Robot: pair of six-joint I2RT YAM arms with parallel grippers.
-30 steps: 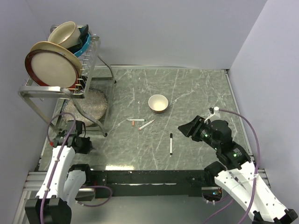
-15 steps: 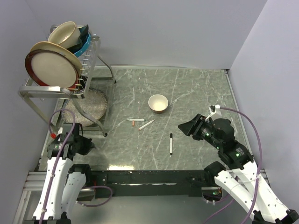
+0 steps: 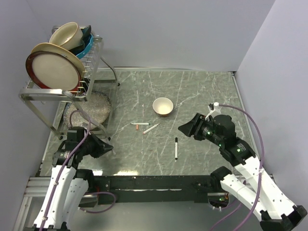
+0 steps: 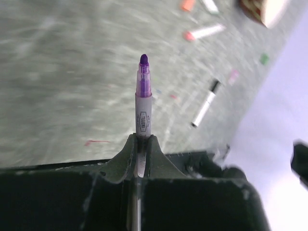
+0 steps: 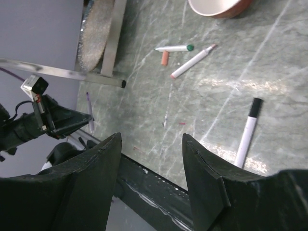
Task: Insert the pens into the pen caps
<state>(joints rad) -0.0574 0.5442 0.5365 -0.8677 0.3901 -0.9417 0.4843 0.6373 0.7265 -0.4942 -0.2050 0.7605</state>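
Left gripper (image 4: 142, 142) clenched on purple-tipped pen (image 4: 143, 94), slim white barrel jutting forward above green marbled table (image 3: 202, 91). Right gripper (image 5: 151, 154) spread wide, gripping nothing. Black-capped pen (image 3: 176, 147) lies mid-table. Green-ended pen (image 3: 139, 123), orange cap (image 3: 138, 128) and red-tipped pen (image 3: 151, 128) clustered near round cream bowl (image 3: 163, 106). Wire rack (image 3: 45, 94) holds plates (image 3: 53, 70).

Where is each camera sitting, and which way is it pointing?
Top view: above and behind the arms, looking down on the table; left tool and right tool show.
Left wrist: on the left arm, facing across the table; its tool grips a purple pen.
Right wrist: on the right arm, facing the left arm; its open fingers frame the view.
Both wrist views share the black-capped pen.
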